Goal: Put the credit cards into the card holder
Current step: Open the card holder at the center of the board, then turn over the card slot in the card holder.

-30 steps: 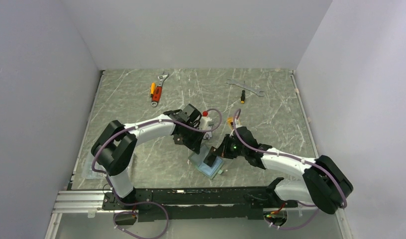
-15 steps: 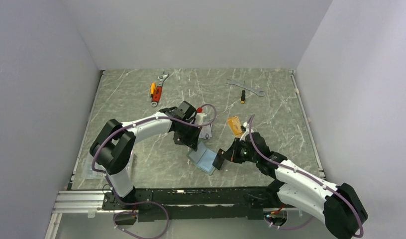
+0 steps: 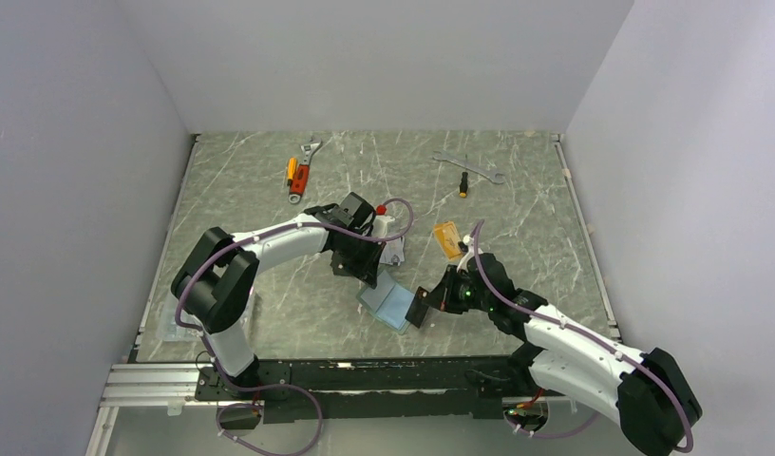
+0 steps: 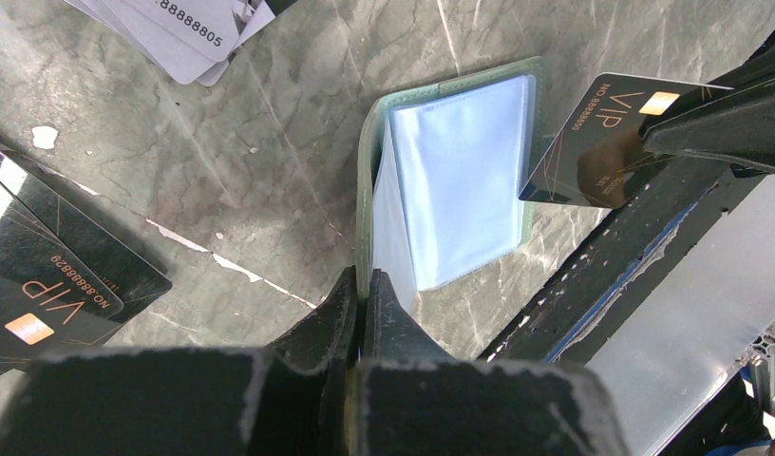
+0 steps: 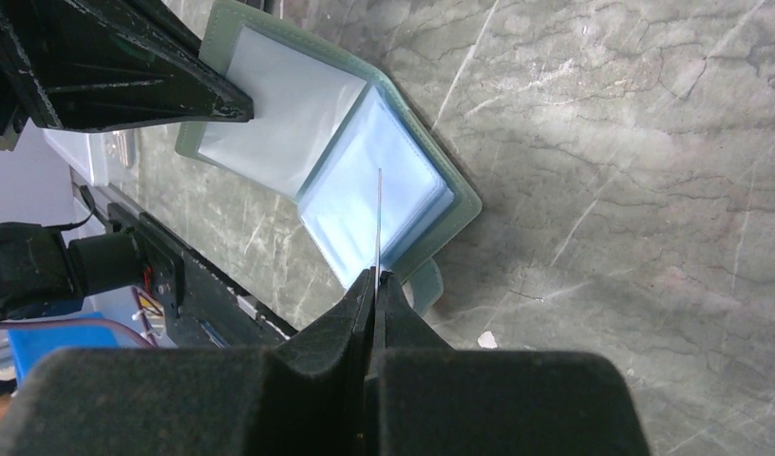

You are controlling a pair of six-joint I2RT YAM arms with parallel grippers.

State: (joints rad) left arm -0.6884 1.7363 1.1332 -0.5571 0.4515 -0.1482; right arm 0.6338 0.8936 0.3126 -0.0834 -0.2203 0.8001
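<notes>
Nearest the arm bases, the right gripper (image 3: 420, 310) was seen pressed shut on a black card (image 4: 600, 142) with gold "VIP" lettering and a gold chip. The card was held on edge, low over the marbled grey-green worktop (image 3: 251, 190). In the right wrist view, the card appeared as a thin line above the pale blue inside of the card holder (image 3: 387, 304). From the left wrist view, its corner was at the holder's edge, but contact could not be made out. The sage-green card holder was lying open on the worktop near the front edge, between the two arms, with its pale blue-green pockets facing up. The left gripper (image 4: 363, 290) was pinched shut on the holder's edge, where one pale leaf was lifted upright. Just beyond the left gripper, loose black cards (image 4: 51, 275) were lying flat, with a fanned stack of silver-grey cards (image 4: 179, 28) near them. An orange card (image 3: 447, 237) was lying apart, further out on the right. At the far side of the worktop, an orange-handled adjustable wrench (image 3: 301, 171) was lying on the left. On the right, a flat steel wrench (image 3: 469, 165) was crossed by a small screwdriver (image 3: 464, 182).
</notes>
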